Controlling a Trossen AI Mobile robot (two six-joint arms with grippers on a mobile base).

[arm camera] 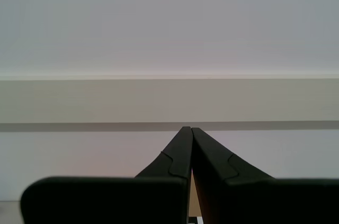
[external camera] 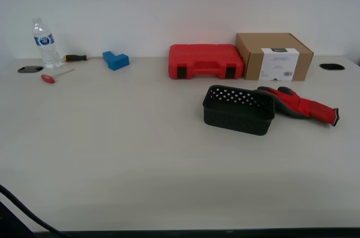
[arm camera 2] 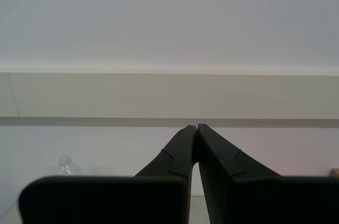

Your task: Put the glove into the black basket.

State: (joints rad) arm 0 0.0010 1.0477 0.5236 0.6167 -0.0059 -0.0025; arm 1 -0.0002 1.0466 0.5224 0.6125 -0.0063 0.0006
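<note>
The red glove (external camera: 301, 104) with dark coated palm lies flat on the table, touching the side of the black basket (external camera: 238, 109) toward the exterior view's right. The basket stands upright and looks empty. My first gripper (arm camera: 186, 128) is shut and empty, raised and facing the wall. My second gripper (arm camera 2: 197, 126) is also shut and empty, facing the wall. Neither gripper shows in the exterior view.
Behind the basket stand a red tool case (external camera: 205, 61) and a cardboard box (external camera: 274, 56). At the exterior view's far left are a water bottle (external camera: 45, 43), two screwdrivers (external camera: 55, 76) and a blue block (external camera: 116, 59). A dark cable (external camera: 22, 210) crosses the near corner.
</note>
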